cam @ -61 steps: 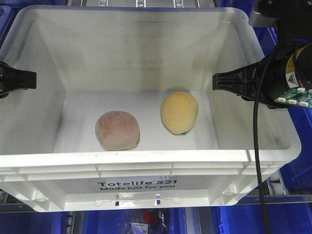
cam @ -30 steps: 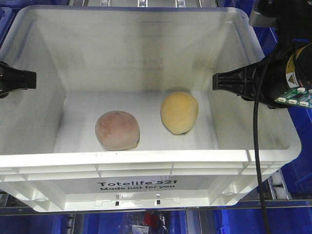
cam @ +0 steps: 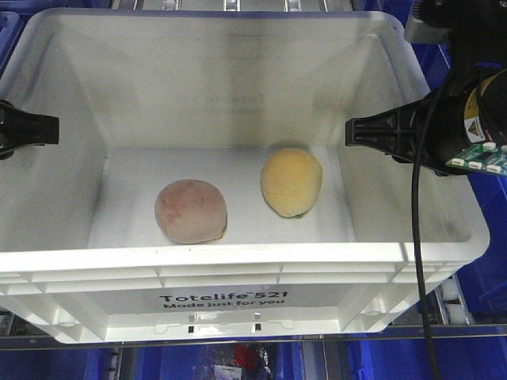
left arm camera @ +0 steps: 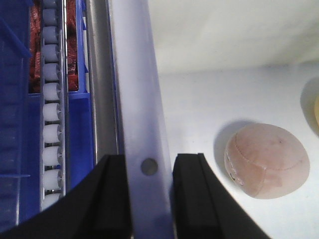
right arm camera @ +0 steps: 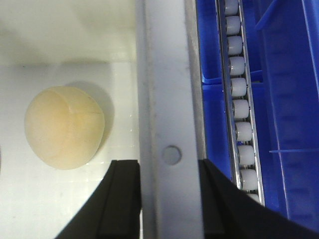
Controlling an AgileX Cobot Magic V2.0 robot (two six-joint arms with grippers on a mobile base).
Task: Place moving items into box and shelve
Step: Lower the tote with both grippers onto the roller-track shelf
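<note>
White box (cam: 238,273) already loaded: pink ball (cam: 191,210) and yellow ball (cam: 291,183) on its floor, apart. Left hand (left arm camera: 148,199) clamps left rim, right hand (right arm camera: 169,199) clamps right rim. Packing looks done; shelving onto roller rack (right arm camera: 238,99) remains.

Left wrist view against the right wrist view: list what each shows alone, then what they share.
Only the left wrist view shows the pink ball, the left end effector straddling the left box wall, and red items beyond the rollers. Only the right wrist view shows the whole yellow ball and the right end effector straddling the right box wall. Both show white box floor, roller tracks and blue bins.
</note>
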